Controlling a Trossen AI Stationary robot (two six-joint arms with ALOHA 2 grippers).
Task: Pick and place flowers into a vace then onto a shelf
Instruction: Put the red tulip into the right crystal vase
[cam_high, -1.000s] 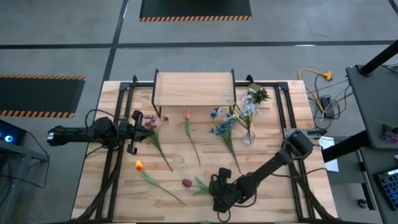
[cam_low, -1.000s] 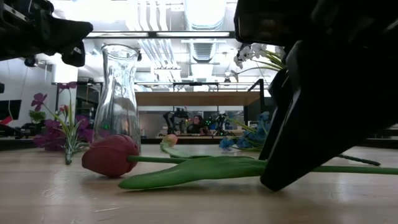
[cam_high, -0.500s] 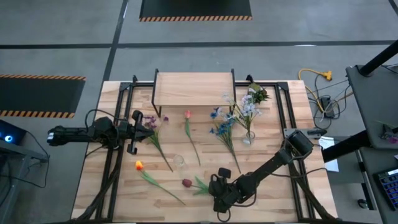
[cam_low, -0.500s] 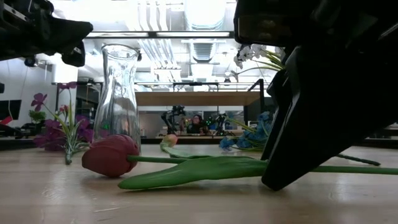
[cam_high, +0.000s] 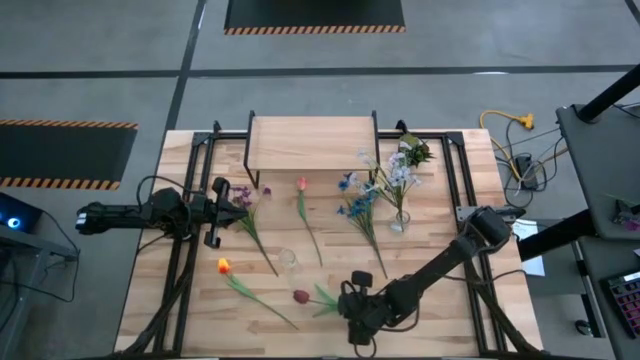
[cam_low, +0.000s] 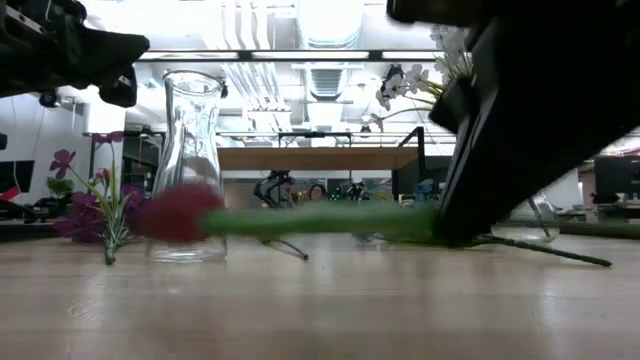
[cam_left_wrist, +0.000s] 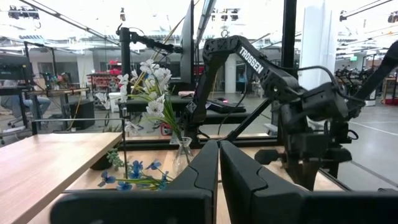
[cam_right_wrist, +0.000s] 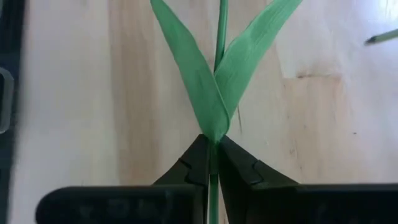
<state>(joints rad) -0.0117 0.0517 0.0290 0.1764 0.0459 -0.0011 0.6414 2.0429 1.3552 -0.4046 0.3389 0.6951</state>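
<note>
A dark red flower (cam_high: 301, 296) with a green stem and two long leaves hangs level just above the table near its front edge; in the low view it is the dark red flower (cam_low: 300, 218). My right gripper (cam_high: 347, 298) is shut on it. A clear glass vase (cam_high: 288, 260) stands upright behind it. The shelf (cam_high: 312, 141) stands at the table's far edge. Other flowers lie flat on the table: orange-yellow (cam_high: 223, 265), purple (cam_high: 243, 196), pink (cam_high: 302, 186) and blue (cam_high: 356, 206). My left gripper (cam_high: 243, 197) is shut and hovers at the table's left. My right gripper pinches the flower's stem (cam_right_wrist: 214, 140) between its two fingers (cam_right_wrist: 186, 167), right where the two leaves branch off. It slants down at the stem from the table's right, and the fingers lie across it. The flower is lifted clear and level, its bloom (cam_low: 180, 212) toward the table's left.
A small glass vase (cam_high: 400, 222) with white blooms stands right of centre, with a green tuft (cam_high: 415, 152) behind it. Black frame rails (cam_high: 180, 250) run along the table's left and right sides. Bare wood lies along the near edge.
My right gripper has taken hold of the dark red flower's stem and risen a little. The flower, which lay on the table, is now lifted clear and hangs level above it.
</note>
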